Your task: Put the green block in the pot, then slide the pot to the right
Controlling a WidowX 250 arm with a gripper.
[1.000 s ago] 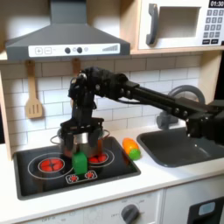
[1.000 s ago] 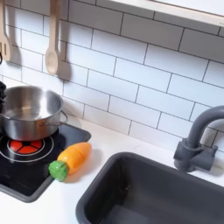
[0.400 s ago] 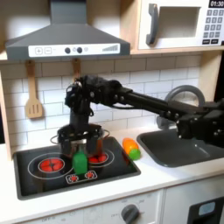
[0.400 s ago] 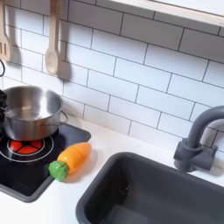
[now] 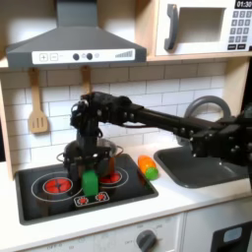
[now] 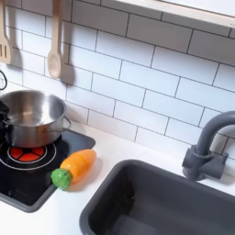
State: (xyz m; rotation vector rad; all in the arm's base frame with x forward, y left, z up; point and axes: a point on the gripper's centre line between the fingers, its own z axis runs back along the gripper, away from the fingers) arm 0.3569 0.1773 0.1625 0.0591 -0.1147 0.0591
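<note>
Finger state: open, black gripper (image 5: pixel 85 148) blurred low over round shiny steel pot (image 6: pixel 32 117), at its rear. Small bright green upright block (image 5: pixel 90 183) stands on black stovetop (image 5: pixel 39 202), just in front of pot, ungrasped. Orange-and-green toy vegetable (image 6: pixel 74 168) lies apart near sink (image 6: pixel 156 202), outside likely work path.

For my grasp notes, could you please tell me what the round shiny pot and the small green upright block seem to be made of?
The round shiny pot looks like polished stainless steel: its wall mirrors the red burner ring and the surroundings. The small green upright block looks like painted wood or plastic, with flat, uniform matt colour; the picture is too coarse to tell which.
</note>
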